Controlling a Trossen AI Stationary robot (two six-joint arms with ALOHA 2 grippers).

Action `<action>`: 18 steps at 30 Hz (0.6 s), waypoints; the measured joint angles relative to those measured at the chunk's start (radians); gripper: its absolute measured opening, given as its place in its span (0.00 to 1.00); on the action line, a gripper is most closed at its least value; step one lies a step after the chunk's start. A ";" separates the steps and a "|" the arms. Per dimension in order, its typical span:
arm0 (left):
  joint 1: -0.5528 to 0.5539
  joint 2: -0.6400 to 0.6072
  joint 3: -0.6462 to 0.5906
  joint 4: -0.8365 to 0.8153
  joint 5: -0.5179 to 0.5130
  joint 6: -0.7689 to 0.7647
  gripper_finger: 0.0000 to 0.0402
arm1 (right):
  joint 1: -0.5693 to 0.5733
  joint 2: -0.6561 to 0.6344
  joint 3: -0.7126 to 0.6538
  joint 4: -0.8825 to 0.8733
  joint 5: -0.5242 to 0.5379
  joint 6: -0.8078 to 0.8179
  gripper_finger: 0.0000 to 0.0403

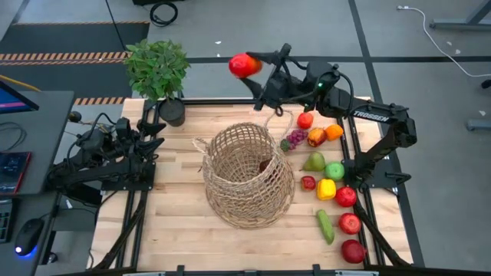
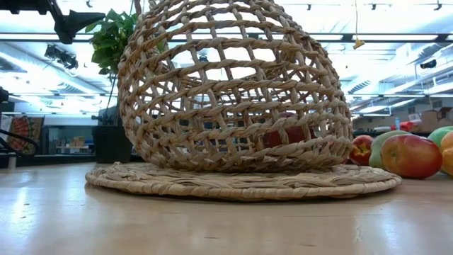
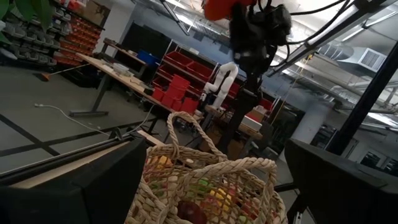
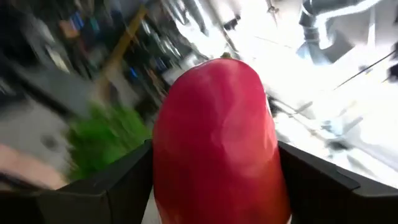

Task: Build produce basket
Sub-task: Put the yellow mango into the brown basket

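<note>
Table w/ basket centre; right fingers clamp red fruit beyond far edge, basket lies nearer; left fingers apart.

Right end effector raised high, fingers clamped; left end effector raised less high, fingers spread.

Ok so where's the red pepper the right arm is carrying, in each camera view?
High view: the red pepper is top centre, in the right tool, past the table's far edge.
Low view: not in it.
Left wrist view: red shape at the top edge, above the dark arm.
Right wrist view: fills the centre, between the fingers.
Shared landmark: the basket, below the pepper in the high and left wrist views.
</note>
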 joint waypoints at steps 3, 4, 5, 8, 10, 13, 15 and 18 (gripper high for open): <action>0.000 0.000 0.000 0.000 0.000 0.000 0.97 | -0.011 0.000 0.000 -0.003 0.058 -0.219 0.79; 0.000 0.000 0.000 0.000 0.000 0.000 0.97 | -0.014 0.000 0.000 -0.008 0.065 -0.292 0.79; 0.000 0.000 0.000 0.000 0.000 0.000 0.97 | -0.017 0.000 0.000 -0.014 0.066 -0.359 0.79; 0.000 0.000 0.000 0.000 0.000 0.000 0.97 | -0.027 0.001 -0.001 -0.017 0.039 -0.513 0.79; 0.000 0.000 0.000 0.000 0.000 0.000 0.97 | -0.036 0.001 -0.001 -0.016 0.006 -0.598 0.80; 0.000 0.000 0.000 0.000 0.000 0.000 0.97 | -0.044 0.001 -0.001 -0.016 -0.028 -0.643 0.80; 0.000 0.000 0.000 0.000 0.000 0.000 0.97 | -0.049 0.001 -0.001 -0.015 -0.032 -0.622 0.80; 0.000 0.000 0.000 0.000 0.000 0.000 0.97 | -0.058 0.001 -0.001 -0.016 -0.030 -0.526 0.80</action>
